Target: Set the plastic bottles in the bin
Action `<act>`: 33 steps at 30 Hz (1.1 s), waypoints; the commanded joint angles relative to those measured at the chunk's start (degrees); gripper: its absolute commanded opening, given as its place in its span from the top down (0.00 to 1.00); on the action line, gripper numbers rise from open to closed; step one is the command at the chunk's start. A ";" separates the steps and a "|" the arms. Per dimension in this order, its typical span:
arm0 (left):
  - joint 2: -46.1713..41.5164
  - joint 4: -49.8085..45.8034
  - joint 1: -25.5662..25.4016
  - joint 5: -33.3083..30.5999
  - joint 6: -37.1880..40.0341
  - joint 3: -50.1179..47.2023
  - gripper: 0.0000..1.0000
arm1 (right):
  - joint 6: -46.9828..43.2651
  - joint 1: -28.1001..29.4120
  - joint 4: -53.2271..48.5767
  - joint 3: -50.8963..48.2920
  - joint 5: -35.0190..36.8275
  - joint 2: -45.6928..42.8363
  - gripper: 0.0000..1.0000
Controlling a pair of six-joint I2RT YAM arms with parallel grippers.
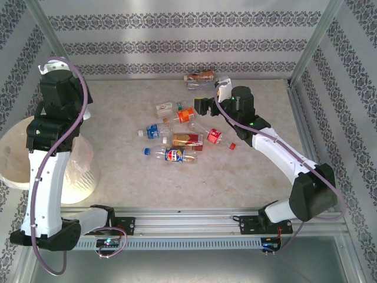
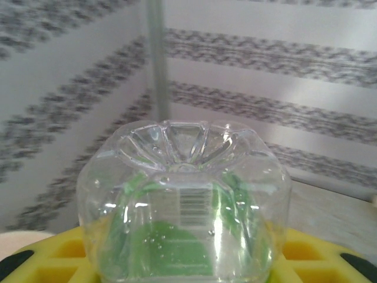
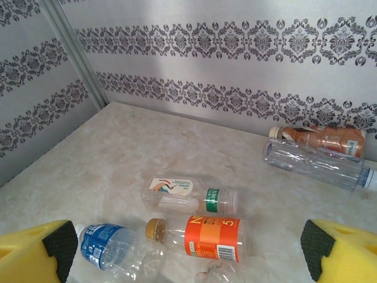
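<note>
Our left end effector [image 2: 188, 268] grips a green bottle [image 2: 182, 206] by the bin [image 1: 12, 154], to drop it in. Our right end effector [image 3: 188, 247] hangs open.

Bin [image 1: 79, 177] at table [image 1: 247, 177] left edge; bottles [image 1: 187, 140] clustered mid-table, two behind.

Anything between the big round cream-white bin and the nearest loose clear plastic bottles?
Nothing; top view shows bare beige tabletop between bin and bottles.

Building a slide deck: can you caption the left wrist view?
Left claw gripping a clear green-labelled bottle, its ribbed base facing the camera, patterned walls behind.
</note>
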 commanded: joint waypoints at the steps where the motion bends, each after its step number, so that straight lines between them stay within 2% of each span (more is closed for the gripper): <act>1: -0.28 -4.66 3.08 -12.93 1.00 0.96 0.52 | -0.02 0.64 1.78 2.11 0.49 0.42 0.02; 7: -4.72 -7.26 13.20 -8.78 -5.37 -5.85 0.52 | 0.09 0.66 1.70 2.80 0.16 0.92 0.02; 11: -6.41 -7.86 20.65 -1.04 -7.86 -10.75 0.52 | 0.24 0.71 1.31 3.65 -0.60 1.32 0.02; 20: -6.91 -12.06 34.76 8.35 -14.37 -17.36 0.50 | -0.11 0.71 0.94 5.01 -1.41 2.64 0.02; 23: -6.70 -12.47 37.09 10.66 -15.95 -19.63 0.43 | -0.20 0.71 0.36 6.68 -2.17 3.66 0.02; 27: -6.36 -12.44 37.49 12.13 -16.04 -19.52 0.25 | 0.74 0.77 0.41 7.60 -2.47 4.22 0.02; 33: -5.54 -12.32 37.48 17.56 -15.09 -17.69 0.18 | 1.83 0.80 0.62 7.19 -1.97 4.18 0.02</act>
